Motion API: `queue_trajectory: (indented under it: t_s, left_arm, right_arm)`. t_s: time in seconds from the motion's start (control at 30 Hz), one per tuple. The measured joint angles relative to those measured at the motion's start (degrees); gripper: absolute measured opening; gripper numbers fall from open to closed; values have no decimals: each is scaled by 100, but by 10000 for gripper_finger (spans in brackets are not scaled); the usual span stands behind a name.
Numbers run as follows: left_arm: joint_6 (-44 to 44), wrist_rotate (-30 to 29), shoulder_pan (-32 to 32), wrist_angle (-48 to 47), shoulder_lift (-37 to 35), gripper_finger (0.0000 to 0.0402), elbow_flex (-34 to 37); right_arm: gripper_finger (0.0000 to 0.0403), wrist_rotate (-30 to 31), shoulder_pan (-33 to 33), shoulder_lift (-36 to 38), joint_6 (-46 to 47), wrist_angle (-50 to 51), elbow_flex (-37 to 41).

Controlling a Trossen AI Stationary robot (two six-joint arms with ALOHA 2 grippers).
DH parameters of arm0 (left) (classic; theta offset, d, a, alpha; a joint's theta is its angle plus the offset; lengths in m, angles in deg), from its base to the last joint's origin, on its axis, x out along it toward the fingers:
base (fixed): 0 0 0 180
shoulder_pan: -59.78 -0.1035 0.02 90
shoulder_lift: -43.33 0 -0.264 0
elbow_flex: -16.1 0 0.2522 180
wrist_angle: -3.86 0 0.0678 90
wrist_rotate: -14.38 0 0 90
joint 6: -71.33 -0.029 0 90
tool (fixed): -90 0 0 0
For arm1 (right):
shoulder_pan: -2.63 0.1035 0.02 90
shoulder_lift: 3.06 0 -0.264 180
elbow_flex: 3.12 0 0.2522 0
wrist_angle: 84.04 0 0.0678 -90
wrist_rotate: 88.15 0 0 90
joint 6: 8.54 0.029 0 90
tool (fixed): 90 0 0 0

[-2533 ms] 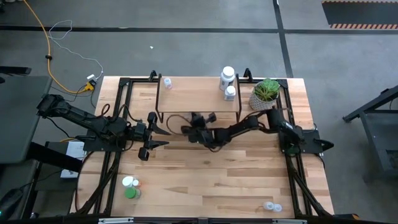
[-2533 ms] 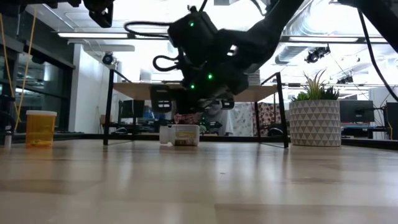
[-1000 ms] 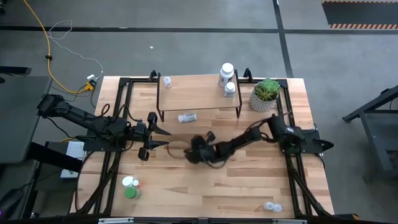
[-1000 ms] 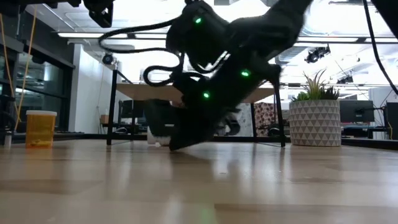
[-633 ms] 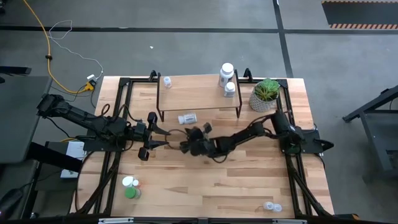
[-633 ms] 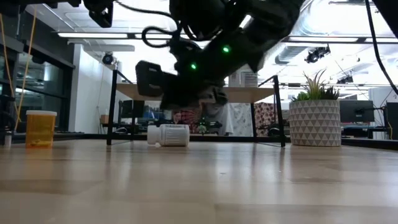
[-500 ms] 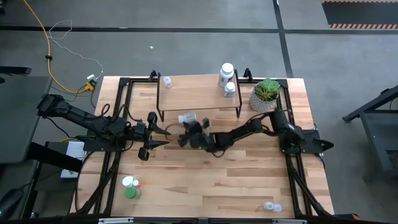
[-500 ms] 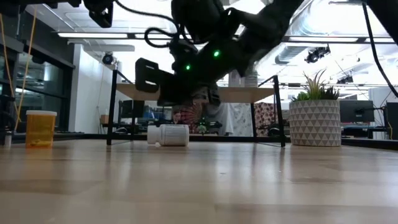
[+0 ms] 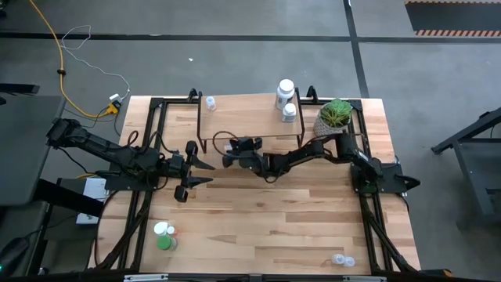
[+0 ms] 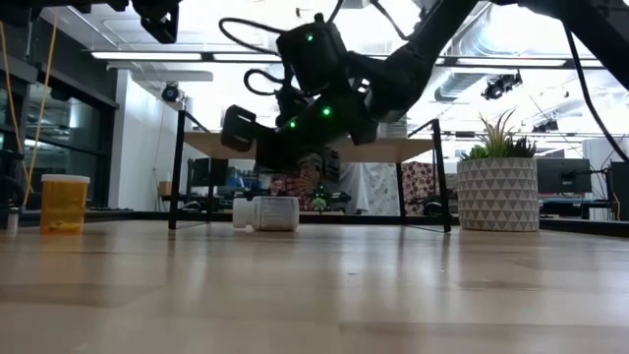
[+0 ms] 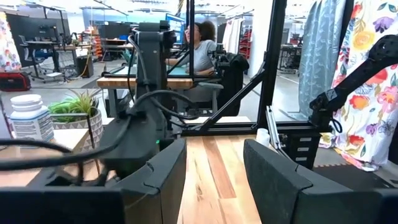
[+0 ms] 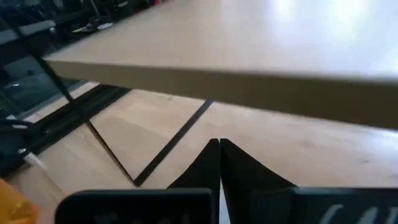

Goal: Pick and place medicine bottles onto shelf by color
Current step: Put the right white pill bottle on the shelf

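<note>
My right gripper (image 9: pixel 228 149) (image 10: pixel 295 147) hangs at the shelf's (image 9: pixel 249 119) near edge, fingers shut and empty (image 12: pixel 219 149), level with the top board (image 12: pixel 249 87). Below it a white bottle (image 10: pixel 265 213) lies on its side on the table; the gripper covers it in the high view. Two white bottles (image 9: pixel 286 92) (image 9: pixel 290 114) and a small clear one (image 9: pixel 210 103) stand on the shelf. Green and white bottles (image 9: pixel 163 236) stand near the table's near-left corner, and clear ones (image 9: pixel 341 259) near its near-right corner. An orange bottle (image 10: pixel 64 203) stands at left. My left gripper (image 9: pixel 200 171) (image 11: pixel 214 174) waits open left of centre.
A potted plant (image 9: pixel 335 117) (image 10: pixel 499 187) stands right of the shelf. Thin black shelf legs (image 10: pixel 175 167) (image 10: pixel 444 172) rise at both ends of the board. Black frame rails (image 9: pixel 149 133) run along the table's left and right sides. Bare wood (image 9: pixel 274 227) lies across the table's middle and near part.
My right gripper has risen from low over the table's middle and swung toward the far edge and left, ending above the lying white bottle at the shelf's front. The bottle has shifted a little to the left. My left arm has kept still.
</note>
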Motion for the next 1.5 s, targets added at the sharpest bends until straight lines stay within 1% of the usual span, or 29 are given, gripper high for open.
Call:
queue_trajectory:
  t_s: [0.07,0.23,0.43,0.53,0.77,1.1,1.37,1.5]
  left_arm:
    - [0,-48,0,1,-1,149,0]
    - [-2,-75,0,-1,-1,149,0]
    - [-2,-78,0,-1,-1,149,0]
    - [-2,-78,-2,-1,-1,149,0]
    - [-2,-78,-2,-1,-1,149,0]
    - [-2,-78,-1,-1,-1,149,0]
    - [-2,-78,0,-2,-1,149,0]
    - [-4,-78,0,-3,-1,149,0]
  right_arm:
    - [0,-183,-90,0,79,60,0]
    - [0,-283,-245,0,91,201,0]
    - [0,-667,-356,9,297,688,-4]
    - [0,-747,-389,18,293,906,-14]
    - [0,-827,-382,38,145,1281,-25]
    - [0,-972,-266,39,110,1543,-24]
    - [0,-1299,-228,75,127,1834,-24]
    - [0,-1450,-222,236,188,2133,-20]
